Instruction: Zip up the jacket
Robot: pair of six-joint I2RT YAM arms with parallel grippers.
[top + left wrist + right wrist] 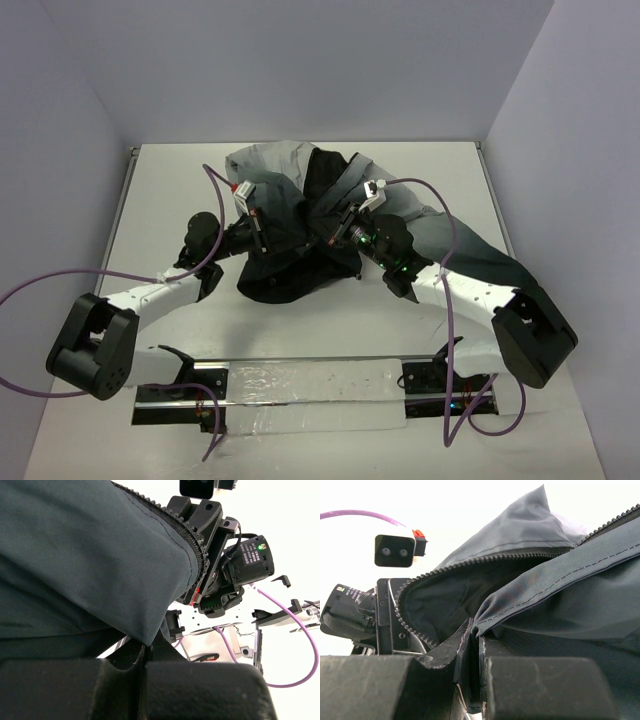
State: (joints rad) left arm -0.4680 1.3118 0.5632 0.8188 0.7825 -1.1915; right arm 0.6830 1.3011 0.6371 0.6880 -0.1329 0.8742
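There is small white print on the right arm's motor (248, 555), centre right in the left wrist view beside a green light. There is more on the left arm's motor (344, 607) at the left edge of the right wrist view. Both are too small to read. The jacket (300, 215) is held up bunched by both grippers over the middle of the table (160, 200). Its long axis runs from the upper left of the bunch to the lower right, where a sleeve (480, 255) trails toward the right edge. The light grey end points to the top of the frame, the charcoal end to the bottom. The zipper (485, 560) is open: in the right wrist view one row of teeth arcs from lower left to centre, the other climbs to the upper right corner, with dark lining between them. The left gripper (146, 667) is clenched on a fold of jacket at the bottom of its view, just beside a row of teeth that runs down from the upper left. The right gripper (470, 675) is clamped on the jacket's edge, the cloth pinched between its pads. From above, the two grippers face each other across the middle of the bunch, near one another.
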